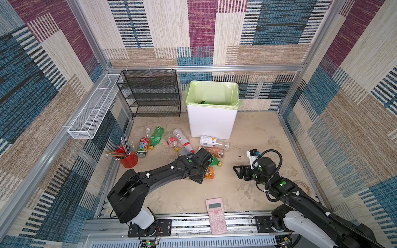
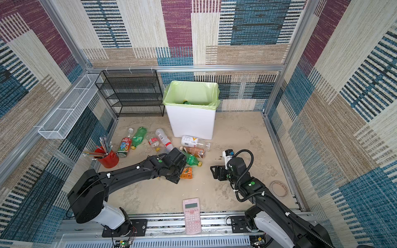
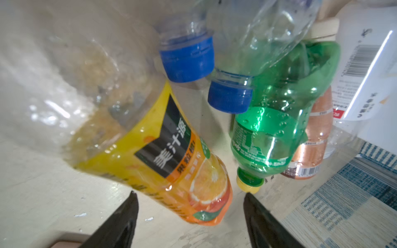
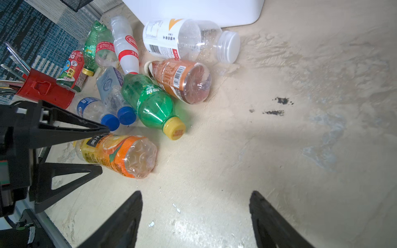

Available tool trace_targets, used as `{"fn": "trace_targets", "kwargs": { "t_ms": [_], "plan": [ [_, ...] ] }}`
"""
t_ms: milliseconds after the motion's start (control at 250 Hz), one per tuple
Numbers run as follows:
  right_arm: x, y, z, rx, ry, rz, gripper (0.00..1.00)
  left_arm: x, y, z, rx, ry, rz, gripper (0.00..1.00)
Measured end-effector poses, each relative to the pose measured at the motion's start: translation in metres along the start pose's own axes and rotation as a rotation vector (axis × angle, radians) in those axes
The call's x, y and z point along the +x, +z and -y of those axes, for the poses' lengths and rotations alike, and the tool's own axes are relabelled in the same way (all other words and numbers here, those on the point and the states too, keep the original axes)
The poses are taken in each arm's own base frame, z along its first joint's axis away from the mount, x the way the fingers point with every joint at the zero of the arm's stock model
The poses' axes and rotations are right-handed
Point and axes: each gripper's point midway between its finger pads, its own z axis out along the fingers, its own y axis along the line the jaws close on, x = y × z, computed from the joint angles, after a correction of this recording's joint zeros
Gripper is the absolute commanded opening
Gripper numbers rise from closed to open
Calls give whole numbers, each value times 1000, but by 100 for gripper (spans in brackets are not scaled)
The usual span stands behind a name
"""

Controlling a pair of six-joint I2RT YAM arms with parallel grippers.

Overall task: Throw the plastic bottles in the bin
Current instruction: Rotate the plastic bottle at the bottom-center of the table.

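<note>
Left wrist view, left fingers (image 3: 120, 225) spread astride orange-labelled bottle (image 3: 163, 163), contact unclear, arm (image 1: 163, 174) stretched low, right fingers (image 4: 122, 225) wide

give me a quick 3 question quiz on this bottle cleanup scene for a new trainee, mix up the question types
1. True or false: the bin already has a bottle inside it.
2. Which thing lies just ahead of the open left hand? A) the orange-labelled bottle B) the pink calculator C) the red pencil cup
3. What colour is the cap of the green bottle lying beside that orange-labelled bottle?
Key: 1 true; 2 A; 3 yellow.
</note>
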Motion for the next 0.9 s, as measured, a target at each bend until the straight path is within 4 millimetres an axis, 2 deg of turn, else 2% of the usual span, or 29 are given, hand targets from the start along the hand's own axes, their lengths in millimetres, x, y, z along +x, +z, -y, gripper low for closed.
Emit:
{"fn": "trace_targets", "kwargs": {
  "t_ms": [224, 536, 664, 744, 900],
  "plan": [
    [0, -1, 1, 5, 0, 5, 79, -4, 20, -7, -52, -41, 41, 75],
    [2, 0, 2, 10, 1, -6, 80, -15, 34, -12, -64, -71, 59, 66],
    [4, 1, 3, 14, -1, -14, 80, -22, 32, -32, -107, -55, 72, 65],
    [5, 1, 4, 16, 0, -17, 80, -26, 26, -56, -184, -27, 75, 63],
    [6, 3, 5, 20, 1, -23, 80, -31, 9, -72, -224, 44, 68, 64]
  ]
}}
